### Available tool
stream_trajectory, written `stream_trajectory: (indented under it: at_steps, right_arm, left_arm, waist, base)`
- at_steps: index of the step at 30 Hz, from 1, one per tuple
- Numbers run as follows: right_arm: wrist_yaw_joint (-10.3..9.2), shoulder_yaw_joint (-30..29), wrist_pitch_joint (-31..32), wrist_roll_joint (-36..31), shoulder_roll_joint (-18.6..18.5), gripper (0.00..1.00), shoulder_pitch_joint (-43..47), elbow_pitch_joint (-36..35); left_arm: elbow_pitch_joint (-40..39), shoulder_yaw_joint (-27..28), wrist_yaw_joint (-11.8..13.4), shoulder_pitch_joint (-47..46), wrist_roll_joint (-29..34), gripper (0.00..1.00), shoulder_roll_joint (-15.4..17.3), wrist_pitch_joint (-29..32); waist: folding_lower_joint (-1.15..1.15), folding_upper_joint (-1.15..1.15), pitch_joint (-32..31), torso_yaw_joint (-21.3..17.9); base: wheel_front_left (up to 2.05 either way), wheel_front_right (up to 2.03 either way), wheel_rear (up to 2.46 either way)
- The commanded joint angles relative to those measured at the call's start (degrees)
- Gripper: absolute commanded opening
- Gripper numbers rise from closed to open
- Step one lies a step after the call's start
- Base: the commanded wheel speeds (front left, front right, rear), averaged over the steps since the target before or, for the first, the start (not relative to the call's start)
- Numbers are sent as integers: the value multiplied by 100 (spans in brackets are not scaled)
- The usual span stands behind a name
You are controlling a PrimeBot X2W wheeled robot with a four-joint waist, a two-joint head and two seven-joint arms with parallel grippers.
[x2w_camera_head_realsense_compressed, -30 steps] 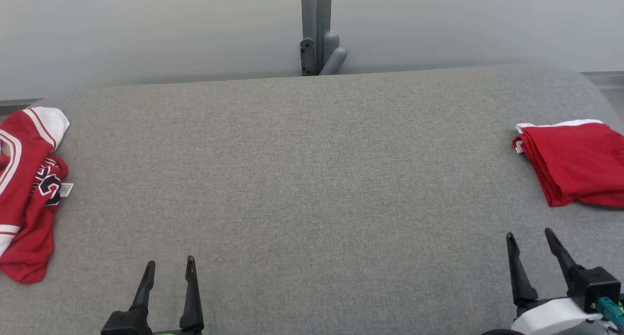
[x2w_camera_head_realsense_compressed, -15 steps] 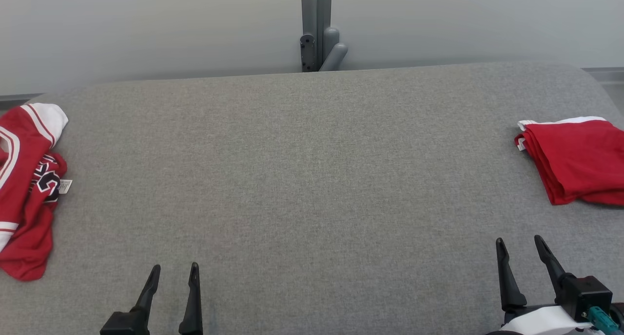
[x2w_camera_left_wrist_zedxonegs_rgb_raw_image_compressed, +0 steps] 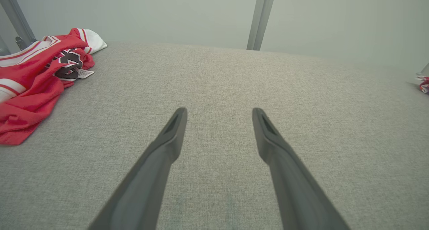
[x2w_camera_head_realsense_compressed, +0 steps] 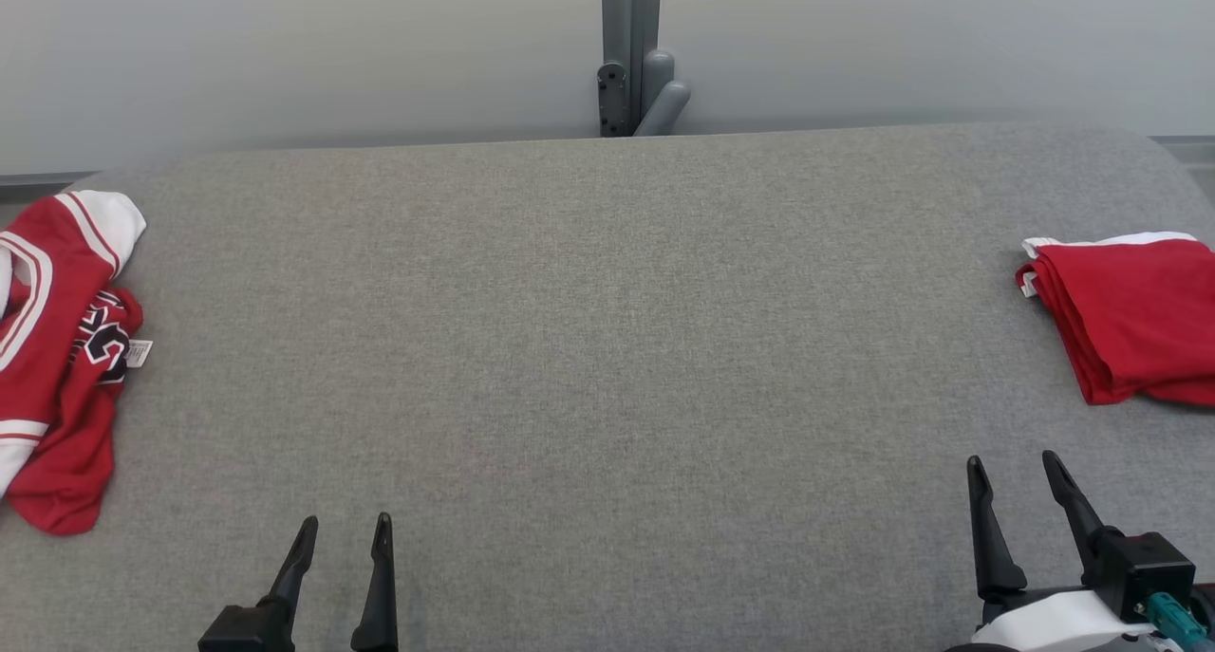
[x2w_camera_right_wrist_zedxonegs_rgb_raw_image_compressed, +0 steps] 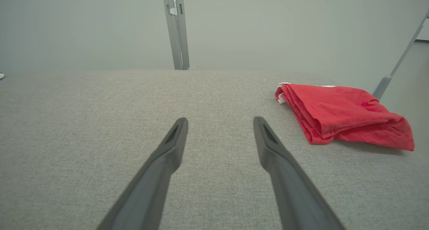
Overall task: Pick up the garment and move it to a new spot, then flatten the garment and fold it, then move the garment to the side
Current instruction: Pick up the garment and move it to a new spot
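In the head view, a grey desk (x2w_camera_head_realsense_compressed: 607, 348) is spreading across the frame, with a pale wall and a grey post (x2w_camera_head_realsense_compressed: 631, 54) standing behind its far edge. A crumpled red and white jersey (x2w_camera_head_realsense_compressed: 57, 367) is lying at the desk's far left edge, with black lettering and a small white tag (x2w_camera_head_realsense_compressed: 139, 352) showing. A folded red garment (x2w_camera_head_realsense_compressed: 1139, 320) is lying at the far right edge, well apart from the jersey. The left gripper (x2w_camera_head_realsense_compressed: 345, 521) is hovering at the lower left with its fingers apart and holding nothing. The right gripper (x2w_camera_head_realsense_compressed: 1013, 458) is hovering at the lower right, near the folded garment but not touching it, its fingers also apart and empty.

In the left wrist view, the left gripper (x2w_camera_left_wrist_zedxonegs_rgb_raw_image_compressed: 219, 110) is pointing across bare desk with its fingers spread wide. The jersey (x2w_camera_left_wrist_zedxonegs_rgb_raw_image_compressed: 37, 79) is lying up to the left, apart from the fingers. A sliver of the folded garment (x2w_camera_left_wrist_zedxonegs_rgb_raw_image_compressed: 424, 84) is showing at the right edge.

In the right wrist view, the right gripper (x2w_camera_right_wrist_zedxonegs_rgb_raw_image_compressed: 220, 119) is pointing over bare desk, fingers wide apart. The folded garment (x2w_camera_right_wrist_zedxonegs_rgb_raw_image_compressed: 338, 112) is lying to the right of the fingers, clear of them, its stacked edges facing left.
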Motion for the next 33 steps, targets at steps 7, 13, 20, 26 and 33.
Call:
stream_trajectory:
  at_steps: [7, 13, 20, 26, 33]
  right_arm:
    - [-9, 5, -35, 28, -8, 100, 101, -1]
    - [-10, 179, -35, 114, -11, 100, 254, 41]
    - [-9, 730, -36, 126, -15, 100, 57, 203]
    - [-9, 1100, -36, 116, -13, 100, -159, 247]
    - [-9, 1080, -36, 48, -34, 100, -87, 190]
  left_arm:
    - [-22, 39, 47, -102, 84, 100, 15, 0]
    - [23, 20, 58, -70, 70, 100, 16, 0]
    - [103, 277, 32, 181, 198, 100, 18, 0]
    - [-57, 512, 133, 340, 6, 100, 14, 0]
    - [-60, 638, 185, 150, -228, 100, 13, 0]
  waist:
    - [0, 0, -8, 218]
    - [0, 0, -128, 1053]
    - [0, 0, -314, 2161]
    - [0, 0, -312, 2464]
    - [0, 0, -159, 2488]
  base:
    - [0, 0, 0]
    - [0, 0, 0]
    - [0, 0, 0]
    - [0, 0, 0]
    - [0, 0, 0]
